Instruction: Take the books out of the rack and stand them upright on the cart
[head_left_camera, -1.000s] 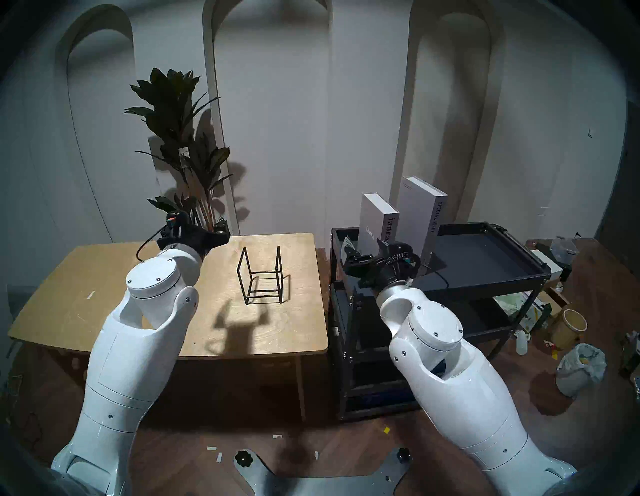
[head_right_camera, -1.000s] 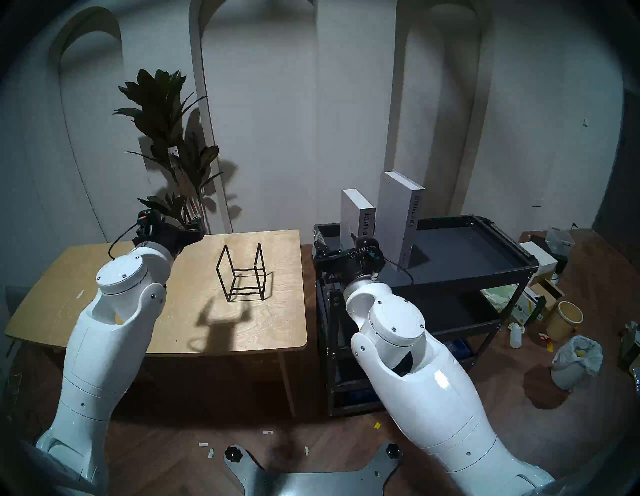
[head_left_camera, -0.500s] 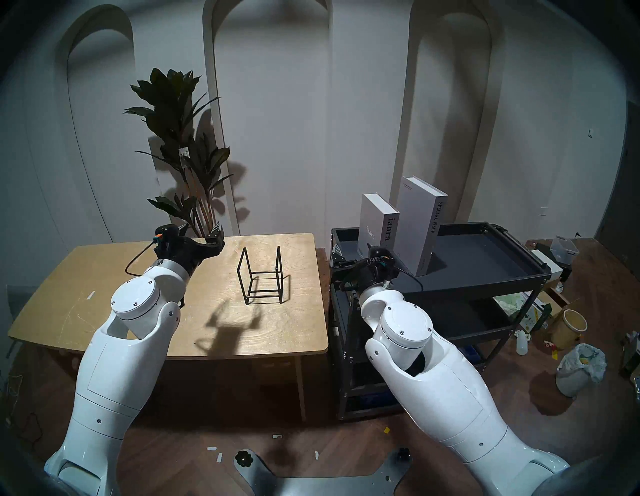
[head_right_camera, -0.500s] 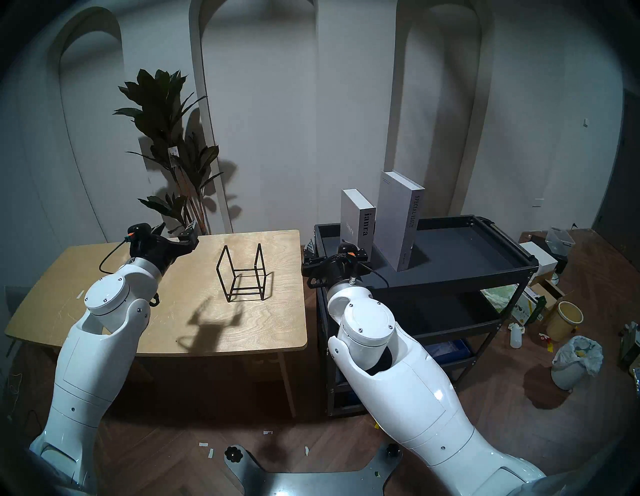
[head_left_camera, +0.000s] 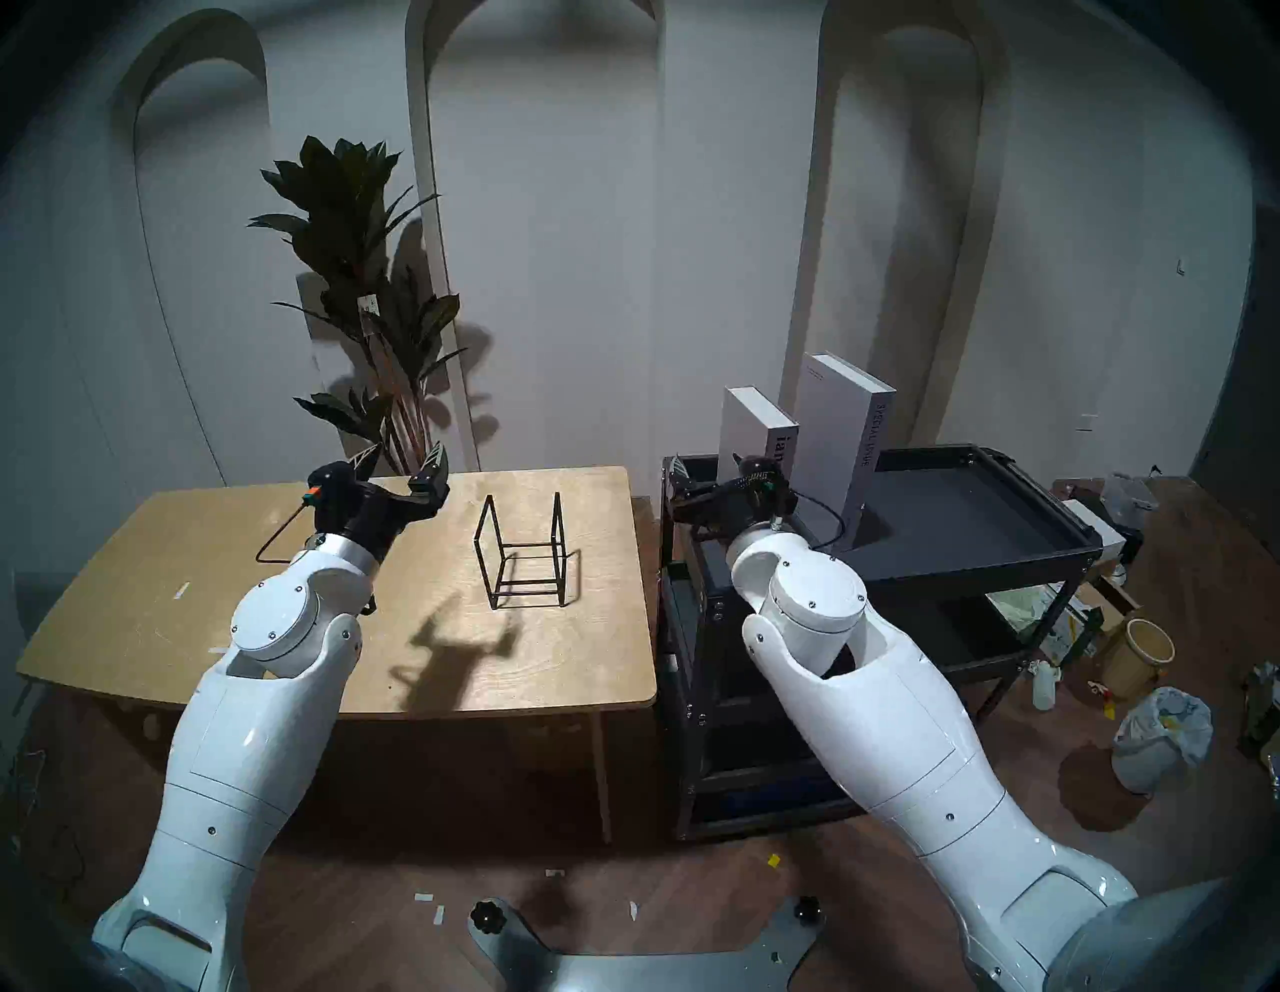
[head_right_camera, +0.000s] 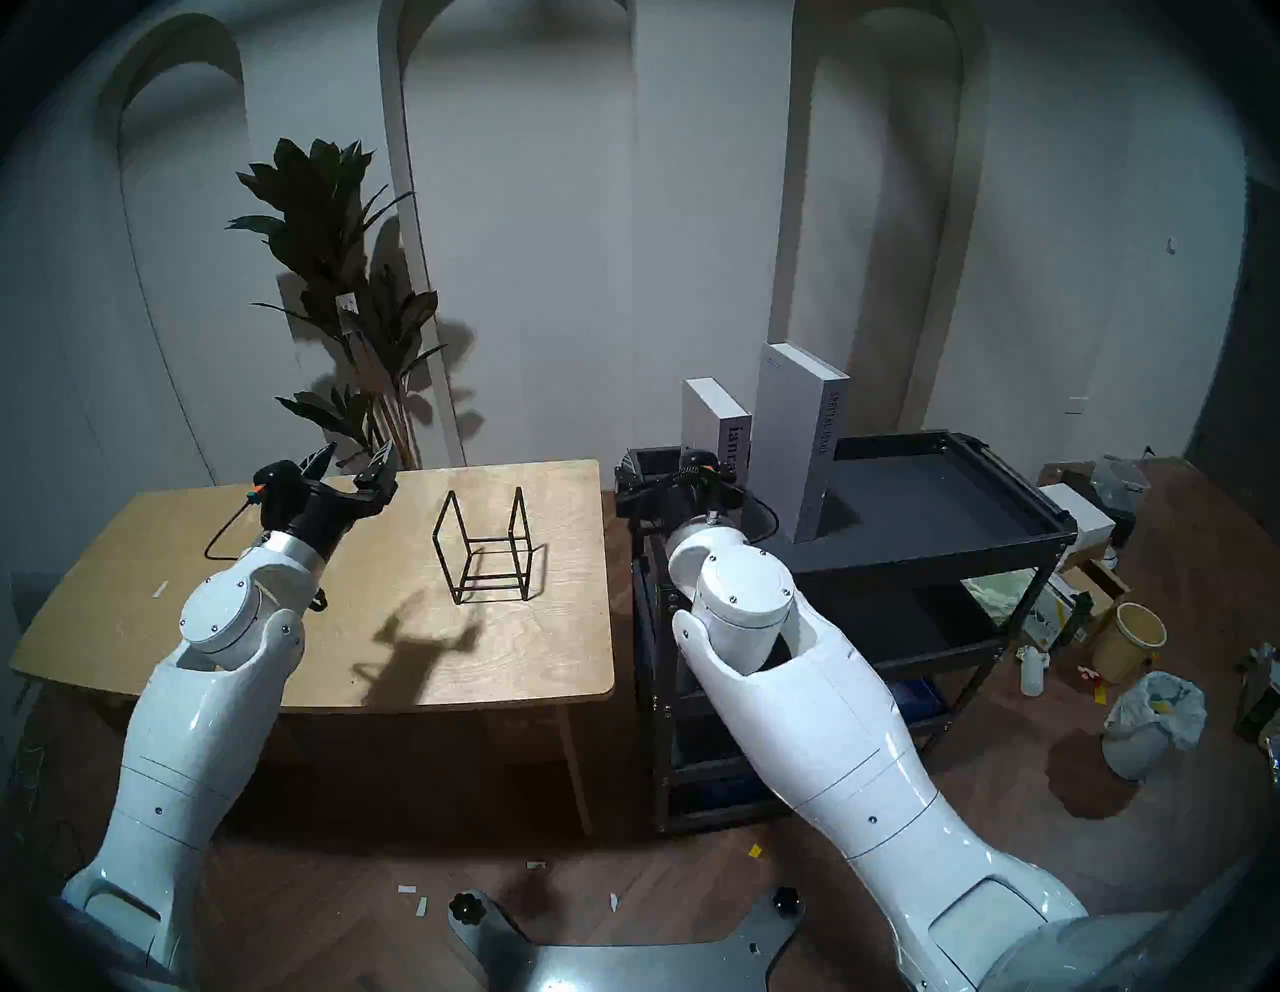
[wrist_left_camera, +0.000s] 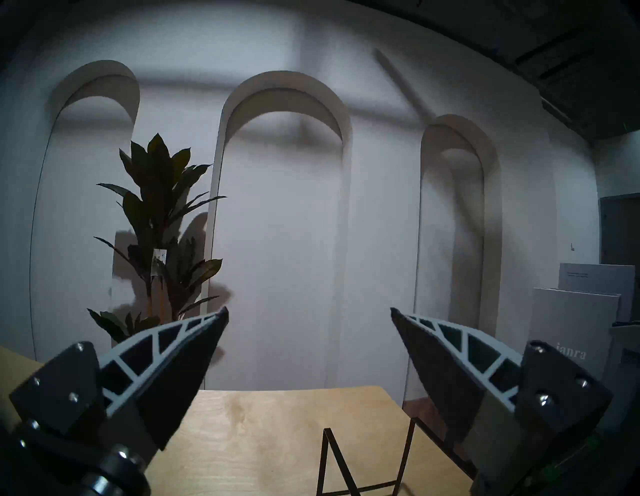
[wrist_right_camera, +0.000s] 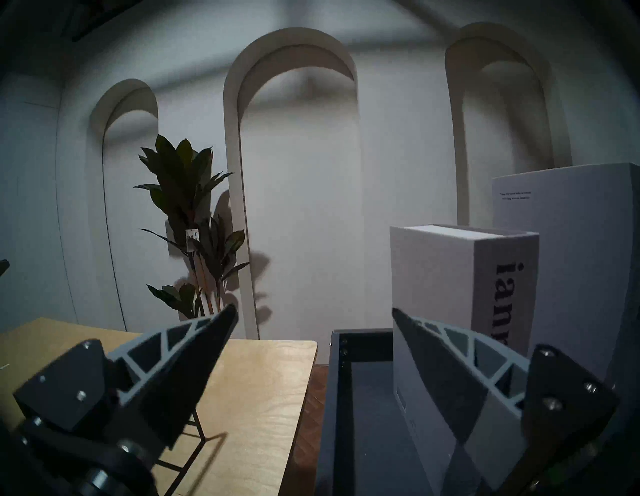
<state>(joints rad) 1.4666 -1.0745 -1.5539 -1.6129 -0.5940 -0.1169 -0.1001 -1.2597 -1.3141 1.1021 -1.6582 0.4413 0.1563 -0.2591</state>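
Observation:
Two light-grey books stand upright on the black cart's top tray (head_left_camera: 970, 512): the shorter "ianra" book (head_left_camera: 751, 436) and, to its right, the taller "SPECIAL ISSUE" book (head_left_camera: 841, 429). The black wire rack (head_left_camera: 523, 554) stands empty on the wooden table (head_left_camera: 208, 554). My right gripper (head_left_camera: 706, 474) is open and empty, hovering over the tray's left end just in front of the "ianra" book (wrist_right_camera: 433, 287). My left gripper (head_left_camera: 402, 461) is open and empty, tilted up above the table, left of the rack. The wrist views show each gripper open: left (wrist_left_camera: 309, 311), right (wrist_right_camera: 315, 311).
A tall potted plant (head_left_camera: 360, 277) stands behind the table by the wall. On the floor right of the cart are a bin bag (head_left_camera: 1163, 734), a bucket (head_left_camera: 1139, 658) and boxes. The cart has lower shelves (head_left_camera: 970, 637).
My right gripper drew back leftward from the "ianra" book, dipped, then rose. My left gripper stayed nearly in place and tilted its fingers upward. The books and the rack have not moved.

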